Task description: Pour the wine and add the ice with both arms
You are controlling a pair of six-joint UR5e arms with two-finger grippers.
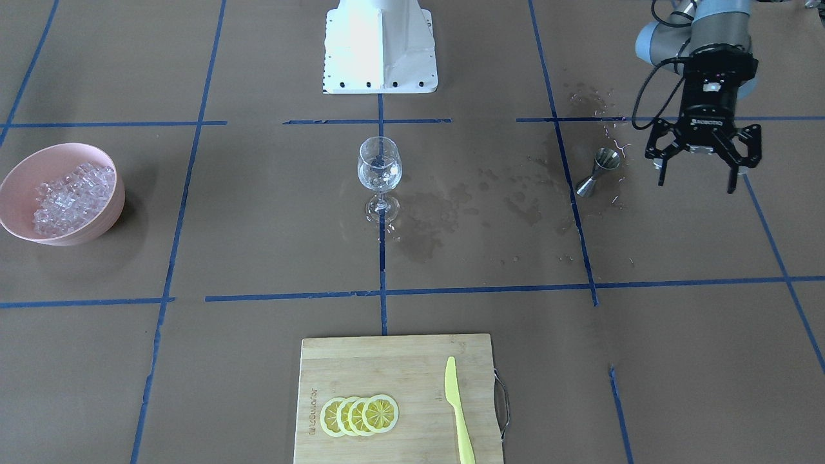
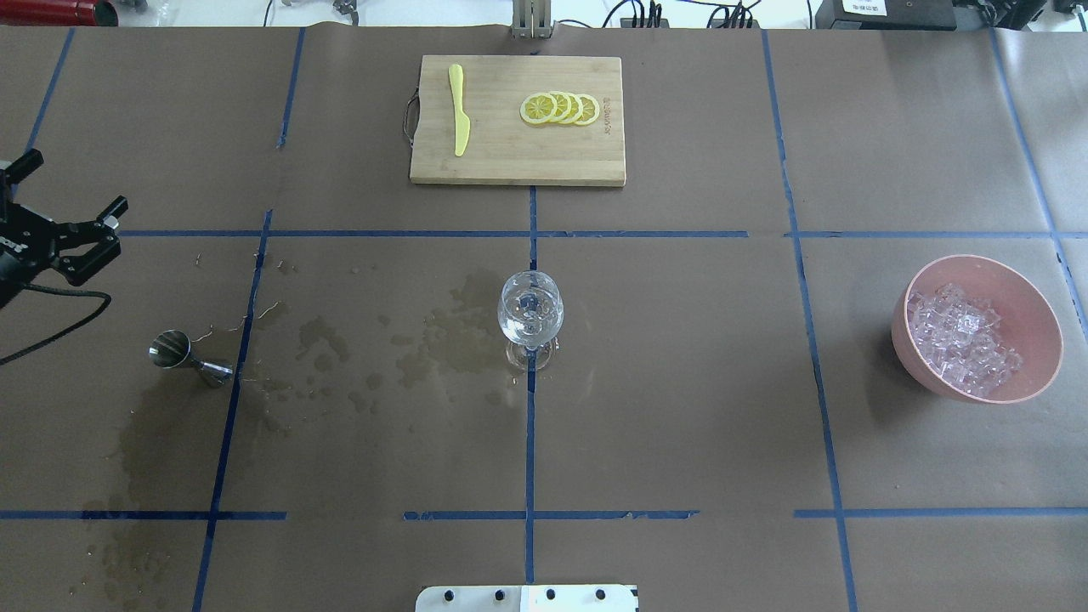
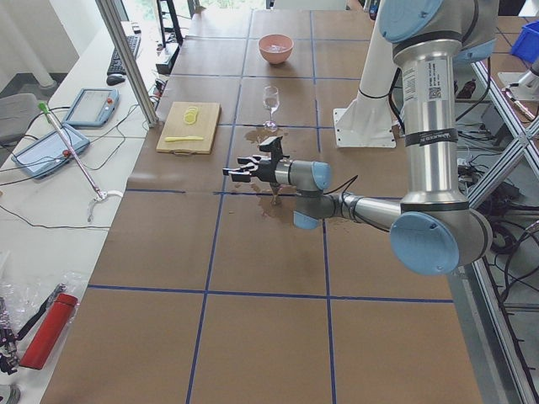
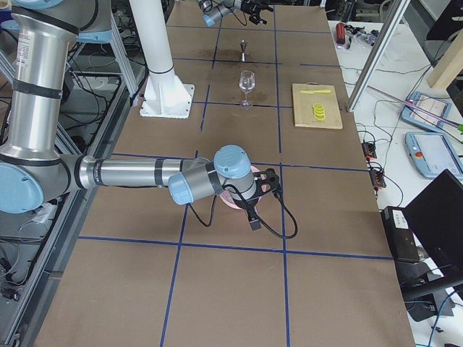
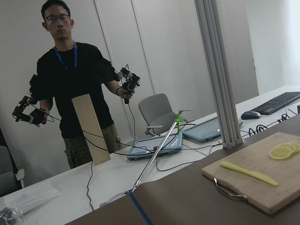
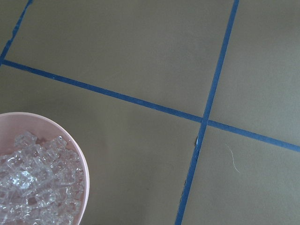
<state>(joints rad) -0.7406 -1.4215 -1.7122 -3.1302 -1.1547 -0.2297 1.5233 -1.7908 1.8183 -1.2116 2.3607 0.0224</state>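
Note:
A steel measuring cup stands on wet brown paper; I cannot tell whether wine is in it. My left gripper hovers open and empty beside it, a short way off. The clear stemmed glass stands upright mid-table. Ice is heaped in a pink bowl. My right gripper shows only in the exterior right view, close by the bowl; it is open.
A wooden cutting board with lemon slices and a yellow knife lies at the operators' edge. The white pedestal stands at the robot's side. Wet stains spread between cup and glass. A person stands beyond the table.

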